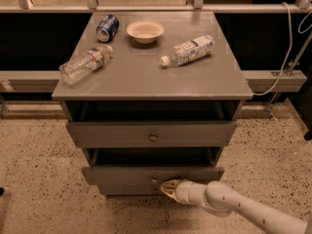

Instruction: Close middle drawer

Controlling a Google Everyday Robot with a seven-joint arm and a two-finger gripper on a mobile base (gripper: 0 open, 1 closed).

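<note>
Gripper (168, 188) sits at the low edge of the middle drawer (122, 175) front, tan tip pointing left. It is just right of and slightly below the drawer's small brass knob (154, 180). Tip appears to touch the front panel. Grip state: closed, holding nothing. White arm (234, 206) enters from the bottom right corner.

Grey cabinet (146, 77) stands on speckled floor (34, 169), viewed from above and in front. An open dark slot lies under its top.

Upper drawer (112, 133): taller front, larger knob (153, 137).

Middle drawer: directly below the upper one and partly pulled out. A dark band of its box shows above the low flat front. Front stands forward of the upper drawer's front.

Lowest drawer front (131, 191): narrower, just below, to the left of the gripper.

On the cabinet top:
- clear plastic bottle (84, 64), lying at the left
- white-labelled bottle (189, 50), lying at the right
- tan bowl (145, 30), rear centre
- blue can (107, 27), on its side, left of the bowl
</note>
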